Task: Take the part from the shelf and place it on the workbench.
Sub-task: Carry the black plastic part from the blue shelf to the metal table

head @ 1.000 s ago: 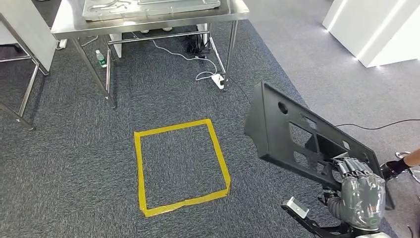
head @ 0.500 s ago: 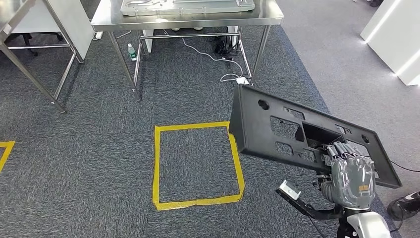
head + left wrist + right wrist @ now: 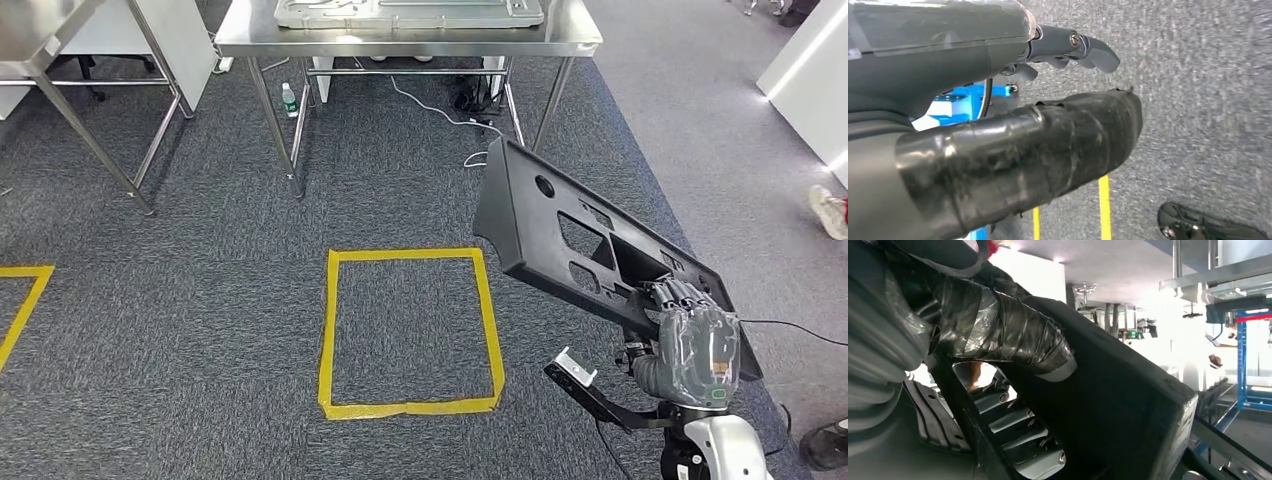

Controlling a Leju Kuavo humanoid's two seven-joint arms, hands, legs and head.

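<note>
In the head view the right hand (image 3: pixel 697 345) clamps one long black plastic panel with cut-outs (image 3: pixel 580 245), held tilted in the air above grey carpet, well short of the two steel workbenches (image 3: pixel 410 38); gripped near the middle of one long edge, it could twist or slip. Two yellow tape squares mark the floor. In the left wrist view the left hand (image 3: pixel 1048 65) holds nothing, fingers open. In the right wrist view, fingers (image 3: pixel 1013 415) hook through a panel opening.

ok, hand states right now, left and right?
Left hand: fingers open, holding nothing.
Right hand: gripping the black plastic panel.
</note>
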